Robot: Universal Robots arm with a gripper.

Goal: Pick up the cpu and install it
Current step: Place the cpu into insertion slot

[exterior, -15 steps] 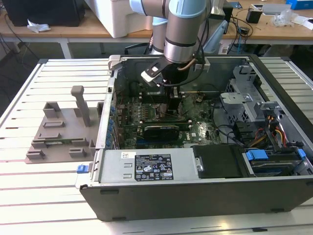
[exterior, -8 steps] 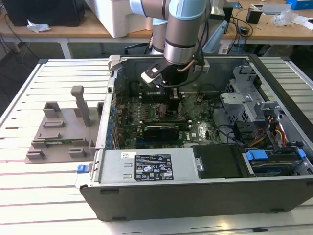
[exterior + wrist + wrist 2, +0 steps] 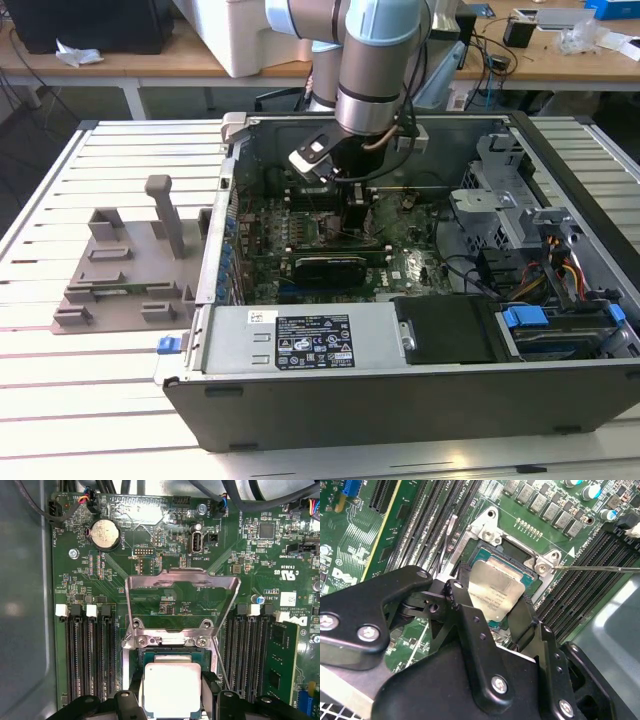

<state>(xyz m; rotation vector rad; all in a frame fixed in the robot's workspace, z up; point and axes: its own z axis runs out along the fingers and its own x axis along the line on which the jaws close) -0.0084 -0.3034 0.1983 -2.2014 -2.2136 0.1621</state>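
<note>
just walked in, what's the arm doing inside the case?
The arm hangs down into the open computer case. Its gripper is shut on the cpu, one finger on each side, holding it right over the socket on the motherboard. The socket's metal cover plate is flipped open. Whether the cpu is fully seated can't be told from these views.

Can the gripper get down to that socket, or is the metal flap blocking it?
Probably yes. The flap is swung open, clear of the socket, and the gripper, shut on the cpu, hangs right over it with nothing between.
</note>
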